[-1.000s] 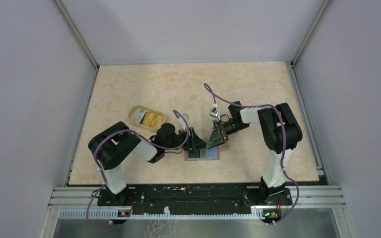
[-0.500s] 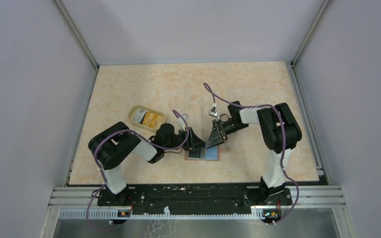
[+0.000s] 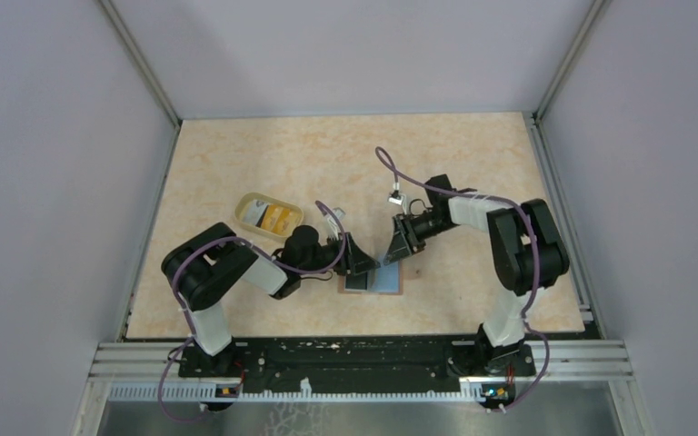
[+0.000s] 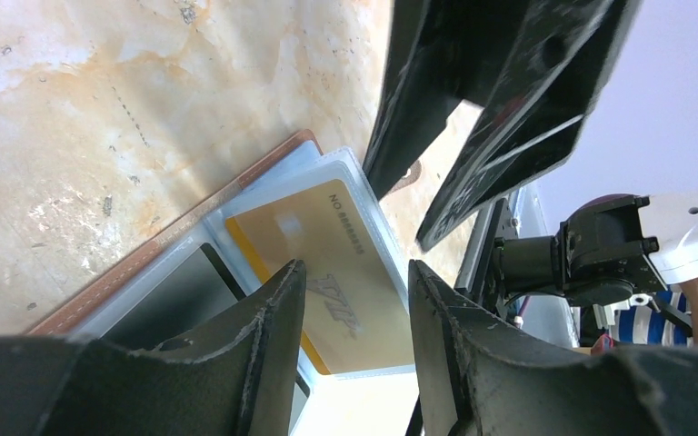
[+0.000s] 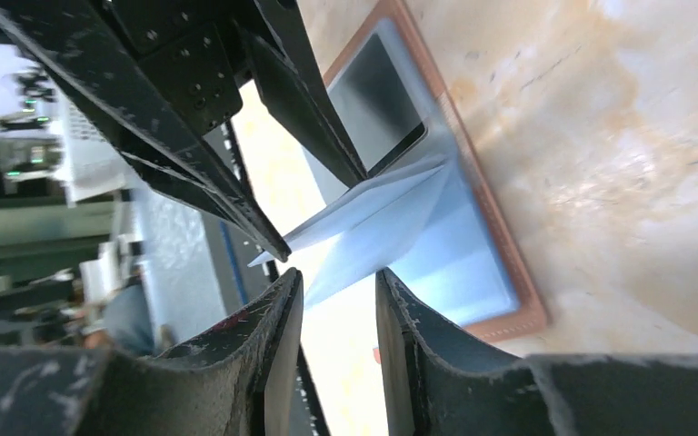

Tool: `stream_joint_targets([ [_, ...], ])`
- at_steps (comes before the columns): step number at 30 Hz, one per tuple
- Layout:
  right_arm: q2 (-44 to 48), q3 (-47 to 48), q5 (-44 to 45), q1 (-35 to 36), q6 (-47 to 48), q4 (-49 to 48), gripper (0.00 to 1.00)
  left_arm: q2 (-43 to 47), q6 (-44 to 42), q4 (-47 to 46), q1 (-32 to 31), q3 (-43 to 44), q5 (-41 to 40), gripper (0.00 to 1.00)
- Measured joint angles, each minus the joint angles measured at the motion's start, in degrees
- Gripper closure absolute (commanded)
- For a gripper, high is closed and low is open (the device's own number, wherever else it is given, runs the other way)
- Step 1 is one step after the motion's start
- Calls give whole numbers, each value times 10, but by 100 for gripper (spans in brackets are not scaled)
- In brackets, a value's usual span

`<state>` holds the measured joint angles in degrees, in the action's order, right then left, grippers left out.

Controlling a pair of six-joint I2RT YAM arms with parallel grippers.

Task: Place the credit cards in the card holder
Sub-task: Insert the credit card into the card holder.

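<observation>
The card holder (image 3: 389,285) lies open on the table (image 3: 327,154), light blue lining up, just beyond the gap between the two arm bases. Its long axis runs left to right, along the table's near edge.

Both arms meet over it, the left jaws above its left half and the right jaws above its right half, their tips close together. The left jaws stand apart with nothing pinched between them. Directly under them a gold card (image 4: 327,263) sits face up in a clear sleeve of the card holder, its long axis running front to back.

The right jaws are parted a little at the edge of a raised clear leaf (image 5: 373,213) that stands tilted over the card holder's middle. I cannot tell whether they pinch it.

Beyond the card holder and to its left, well apart, a yellowish cup (image 3: 247,202) holds the remaining credit cards (image 3: 271,216), white and orange. The left arm is nearer to them.
</observation>
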<state>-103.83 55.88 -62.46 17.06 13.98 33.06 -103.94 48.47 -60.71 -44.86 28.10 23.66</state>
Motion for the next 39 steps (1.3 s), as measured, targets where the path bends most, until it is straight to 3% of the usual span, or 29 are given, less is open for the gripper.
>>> stream_joint_targets([
  [5, 66, 0, 48, 0, 0, -32, 65, 0, 2, -8, 0, -5, 1, 49],
  [14, 83, -26, 115, 28, -13, -71, 67, 0, 12, -24, 5, -13, 6, 49],
  [28, 40, -49, 48, 30, -143, -154, 59, -2, 18, -34, 9, -14, 15, 56],
  [39, 40, -53, 35, 19, -172, -178, 57, -2, 25, -36, 9, -17, 15, 58],
])
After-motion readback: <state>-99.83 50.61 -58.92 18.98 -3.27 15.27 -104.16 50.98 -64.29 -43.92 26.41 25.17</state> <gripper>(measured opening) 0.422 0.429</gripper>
